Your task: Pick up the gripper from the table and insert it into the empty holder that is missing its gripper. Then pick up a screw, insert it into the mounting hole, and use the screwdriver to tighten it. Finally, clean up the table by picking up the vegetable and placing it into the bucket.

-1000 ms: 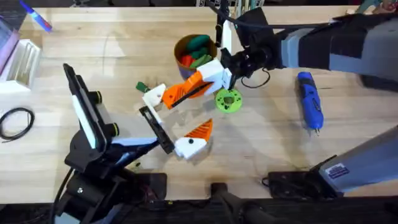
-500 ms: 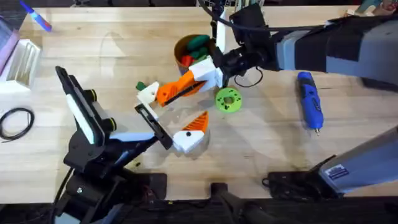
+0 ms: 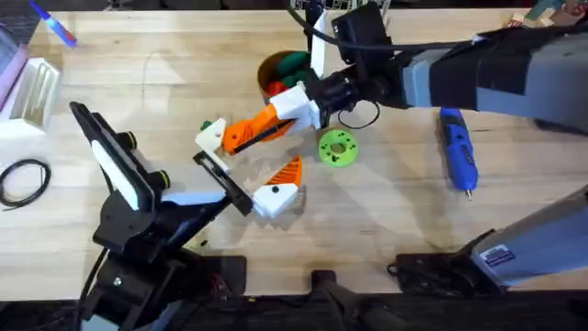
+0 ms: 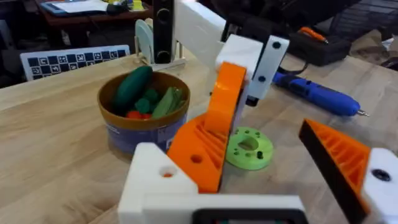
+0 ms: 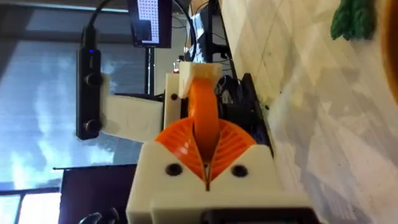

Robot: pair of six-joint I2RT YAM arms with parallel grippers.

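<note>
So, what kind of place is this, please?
Probably a robotics lab or workshop. On the wooden table lie a blue electric screwdriver and a lime-green disc, and a checkerboard calibration card stands behind the toy-filled bucket.

bucket (image 3: pixel 285 75) and green disc (image 3: pixel 337 148) crowding the right claw (image 3: pixel 230 138), bare table (image 3: pixel 386 211) nearer the bases

Three views, one tabletop
Overhead looks down and forward across the table (image 3: pixel 138 101); both wrist cameras sit close, the left sharing the bucket (image 4: pixel 144 118) with it.
</note>
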